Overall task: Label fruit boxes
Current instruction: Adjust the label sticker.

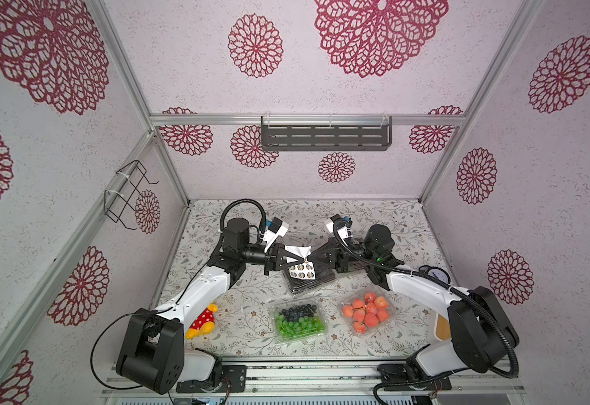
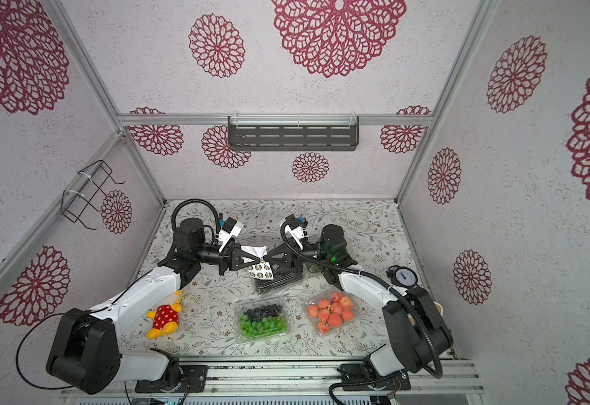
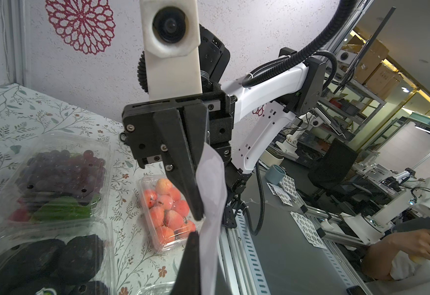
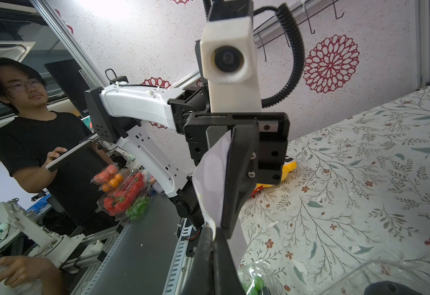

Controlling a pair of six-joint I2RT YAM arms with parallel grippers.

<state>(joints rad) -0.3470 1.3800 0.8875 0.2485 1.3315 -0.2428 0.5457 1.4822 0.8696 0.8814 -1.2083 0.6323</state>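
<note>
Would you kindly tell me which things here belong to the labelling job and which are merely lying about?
Job: sticker sheet; black fruit box; dark purple fruit box; green-and-blue fruit box; orange-red fruit box.
Lying about: plush toy; dial gauge; wall shelf.

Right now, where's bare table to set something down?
Crowded: centre, left hand and right hand at the sticker sheet over the black-fruit box. Bare: table strip behind them; gap between plush toy and green-and-blue box.
</note>
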